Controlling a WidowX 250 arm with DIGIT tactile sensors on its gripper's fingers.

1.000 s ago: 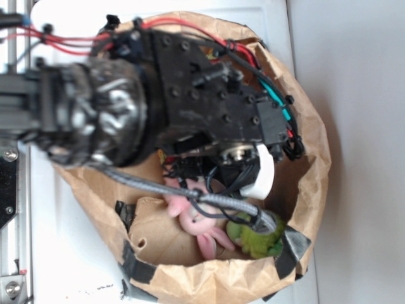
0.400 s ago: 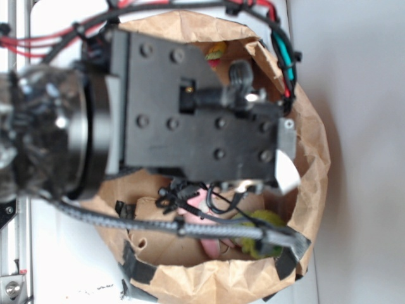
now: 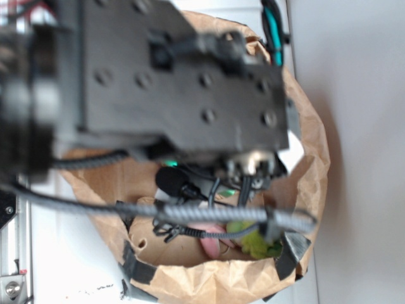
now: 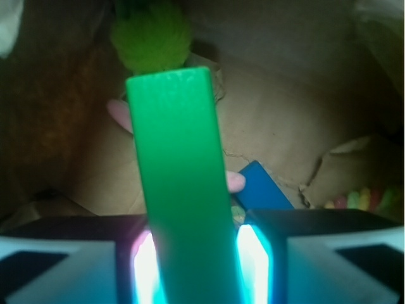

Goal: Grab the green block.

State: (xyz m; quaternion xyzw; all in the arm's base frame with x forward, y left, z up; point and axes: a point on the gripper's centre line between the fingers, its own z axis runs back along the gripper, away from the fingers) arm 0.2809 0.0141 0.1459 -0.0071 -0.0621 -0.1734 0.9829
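Note:
In the wrist view the green block [image 4: 177, 171], a slim smooth bar, stands up between my two fingers. My gripper [image 4: 196, 256] is shut on its lower part, with a pad pressed against each side. The block's free end hangs above the floor of the brown paper bag [image 3: 310, 158]. In the exterior view my black arm [image 3: 177, 88] covers most of the bag's opening. Only a small sliver of the green block [image 3: 169, 163] shows under it.
Down in the bag lie a wider blue block [image 4: 262, 187], a fuzzy yellow-green plush toy [image 4: 152, 35] [image 3: 253, 239], a pink plush toy [image 3: 205, 235] and a multi-coloured item [image 4: 357, 197]. A grey cable [image 3: 221, 215] crosses the bag's opening. The bag walls surround the gripper.
The arm has risen toward the exterior camera and looks much larger now, covering more of the bag. The plush toys at the bottom have stayed where they were.

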